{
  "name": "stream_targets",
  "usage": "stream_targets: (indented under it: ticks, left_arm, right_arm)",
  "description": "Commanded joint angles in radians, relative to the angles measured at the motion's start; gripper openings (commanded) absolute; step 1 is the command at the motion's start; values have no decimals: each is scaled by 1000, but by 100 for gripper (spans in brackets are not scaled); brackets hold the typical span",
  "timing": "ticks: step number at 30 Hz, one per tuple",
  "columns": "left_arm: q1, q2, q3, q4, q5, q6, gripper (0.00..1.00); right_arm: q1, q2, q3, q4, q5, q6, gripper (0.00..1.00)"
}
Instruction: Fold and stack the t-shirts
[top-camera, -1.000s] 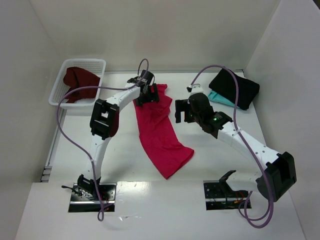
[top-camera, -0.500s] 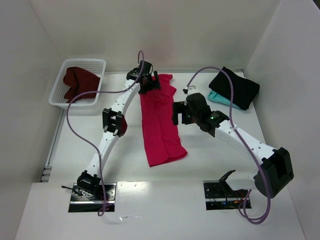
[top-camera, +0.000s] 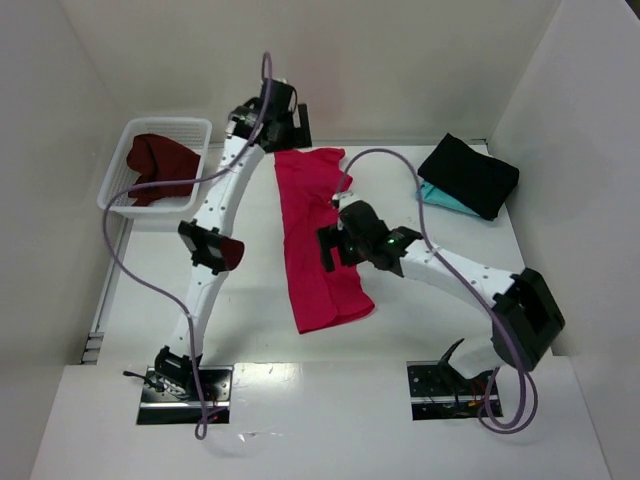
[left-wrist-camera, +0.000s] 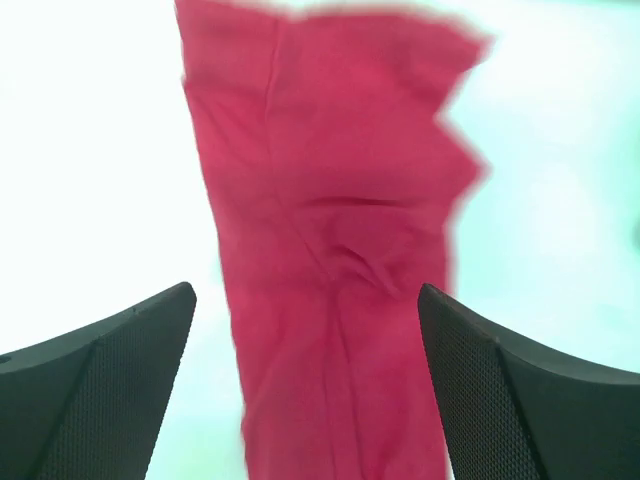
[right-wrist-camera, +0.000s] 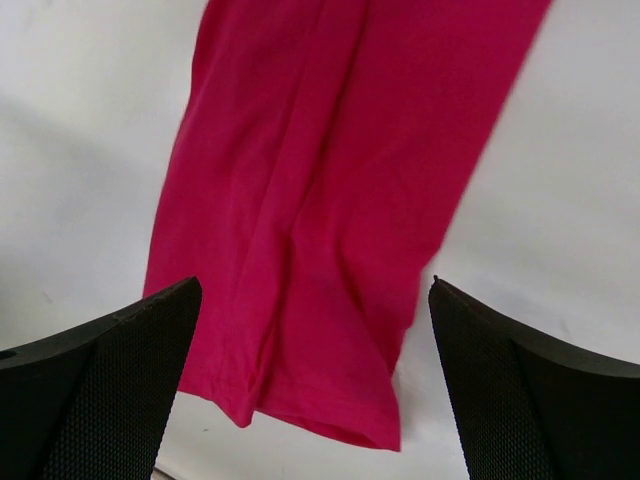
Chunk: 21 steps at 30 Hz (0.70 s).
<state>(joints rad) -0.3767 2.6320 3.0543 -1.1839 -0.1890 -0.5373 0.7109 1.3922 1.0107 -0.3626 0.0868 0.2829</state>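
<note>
Pink shirt (top-camera: 305, 200) lies flat on table (top-camera: 250, 330), a long strip running far to near. Light, limp cloth that will likely sag and slide, so best pinched at the hem corners. Left gripper (left-wrist-camera: 305, 290) gapes wide over the far end, holding nothing. Right gripper (right-wrist-camera: 315, 285) gapes wide above the near half, empty.

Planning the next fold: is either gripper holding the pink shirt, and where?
Nothing is held. The left gripper and right gripper are both open above the crimson-pink shirt.
</note>
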Motion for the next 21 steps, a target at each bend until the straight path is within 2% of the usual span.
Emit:
stream_targets:
  ticks: [1,6,9,14,16,18,19,21]
  left_arm:
    - [-10,-314,-14,-19,-82,53,100]
    - [-30,-541,-188,-19,-119,74,100]
    - [-41,-627,-265,-28,-171,74,100]
    - [-51,-745,-435,9,-182,62,100]
    - [-51,-838,-579,59,-182,62,100]
    - [-51,-973,-722,189,-171,72,100]
    - [-51,-1022,-879,240,-156,73,100]
    - [-51,-1145,-1007,363,-130,73,100]
  right_arm:
    - [79,93,32,5,45,5,100]
    - [163,183,52,-67,134,76,100]
    - [205,218,52,-78,149,119,100]
    - [249,300,28,-87,160,217,100]
    - [249,309,13,-97,160,266,100]
    - [249,309,-15,-79,119,309,100]
    - [249,309,-24,-56,102,321,100]
    - [259,309,-37,-43,91,355,100]
